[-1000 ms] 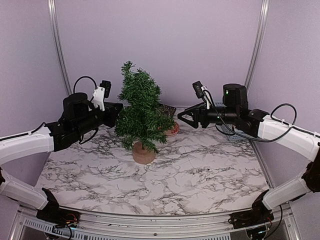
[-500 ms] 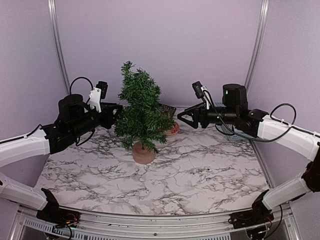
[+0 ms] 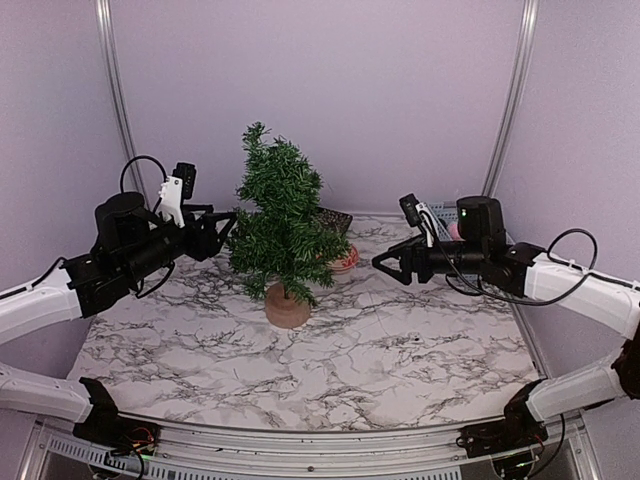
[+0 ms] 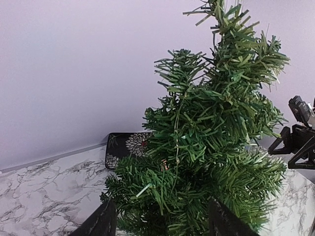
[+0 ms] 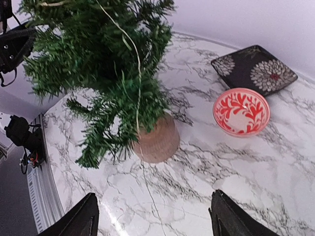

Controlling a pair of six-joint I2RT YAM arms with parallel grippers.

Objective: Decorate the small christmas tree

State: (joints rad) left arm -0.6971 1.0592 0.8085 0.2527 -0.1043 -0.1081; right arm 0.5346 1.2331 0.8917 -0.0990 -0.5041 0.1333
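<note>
Presently, step: a thin strand (image 5: 138,83) is draped down the small christmas tree (image 3: 283,225); decorating is judged midway.
Tree: set on the marble table (image 3: 400,350), between the grippers.
Left gripper (image 3: 222,228): spread, empty.
Right gripper (image 3: 380,263): spread, empty.
Next: the strand's trailing end is likely to be gripped.

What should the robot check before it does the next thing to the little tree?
1. The small christmas tree stands upright on its base: ok.
2. The left hand is open and empty, near the branches: ok.
3. The right hand is open and empty, apart from the tree: ok.
4. The thin string runs down the branches: ok.
5. A decoration is ready to grab: ok; a pink ornament sits in the blue basket.
</note>
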